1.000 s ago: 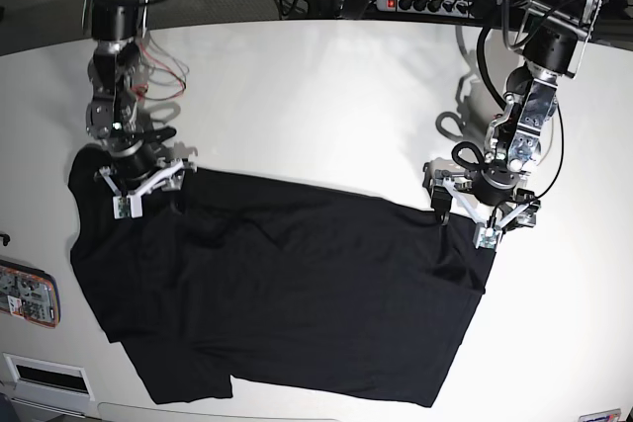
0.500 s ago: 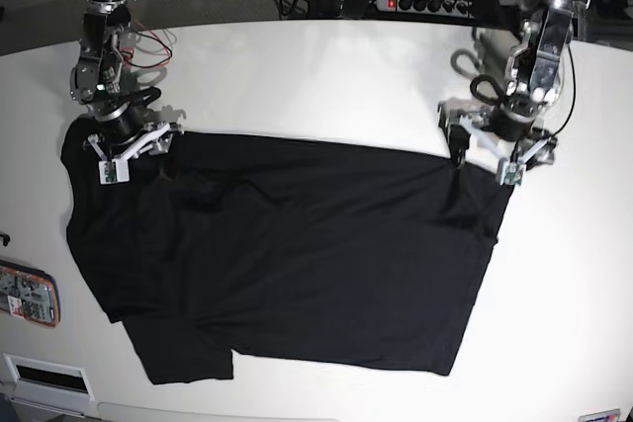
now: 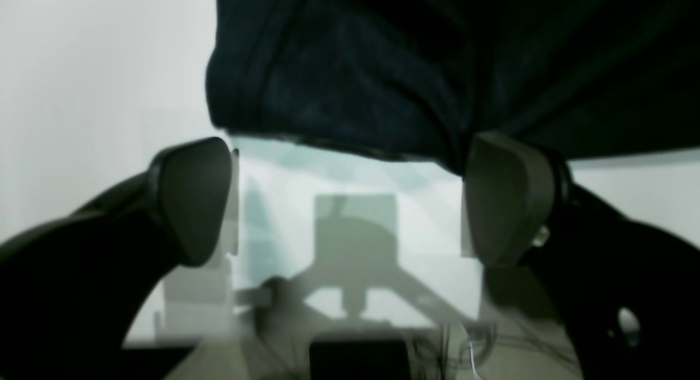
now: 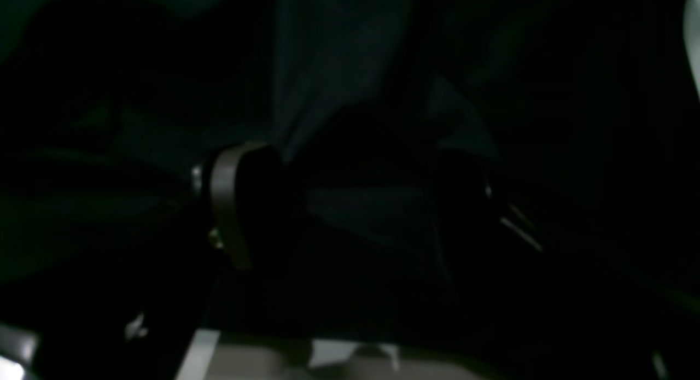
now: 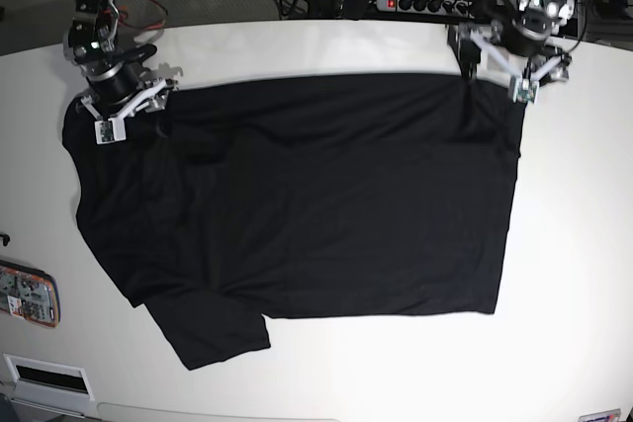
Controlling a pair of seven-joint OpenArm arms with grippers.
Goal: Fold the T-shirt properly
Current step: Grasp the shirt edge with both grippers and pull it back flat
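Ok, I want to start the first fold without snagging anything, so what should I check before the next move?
1. T-shirt spread flat on the table: no, its far edge is raised.
2. Far edge straight between the tools: ok.
3. Left tool open: ok.
4. Right tool open or gripping: open.
5. Near sleeve lying flat: ok.

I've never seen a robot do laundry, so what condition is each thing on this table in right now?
T-shirt: spread out, its far edge raised off the table, not yet folded, one sleeve sticking out at the near corner.
Left hand: open, fingers wide apart at the shirt's far edge.
Right hand: at the shirt's other far corner, fabric all around its fingers; it is open.
Power strip: switch glowing red.
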